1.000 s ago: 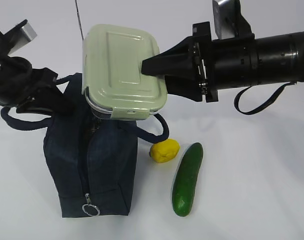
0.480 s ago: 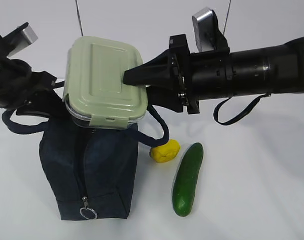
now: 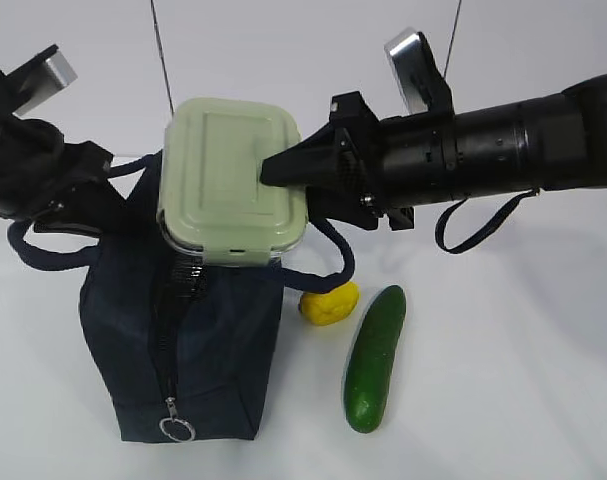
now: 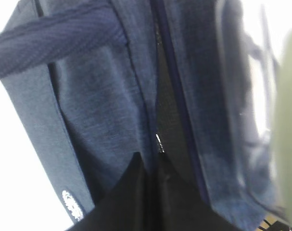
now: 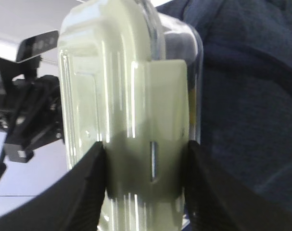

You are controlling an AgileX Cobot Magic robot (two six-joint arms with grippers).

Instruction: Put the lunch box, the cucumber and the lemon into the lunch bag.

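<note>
One lunch box (image 3: pixel 233 180), pale green lid facing the camera, hangs tilted just above the top of the lunch bag (image 3: pixel 188 350) — clamped at its right edge between the fingers of the right gripper (image 5: pixel 146 178). The left gripper (image 4: pixel 148 192), fingers pressed together on the bag's fabric beside the zipper, sits at the bag's upper left. One lemon (image 3: pixel 329 303) and one cucumber (image 3: pixel 374 358) lie on the white bench (image 3: pixel 503 380) right of the bag — the lemon nearer it.
</note>
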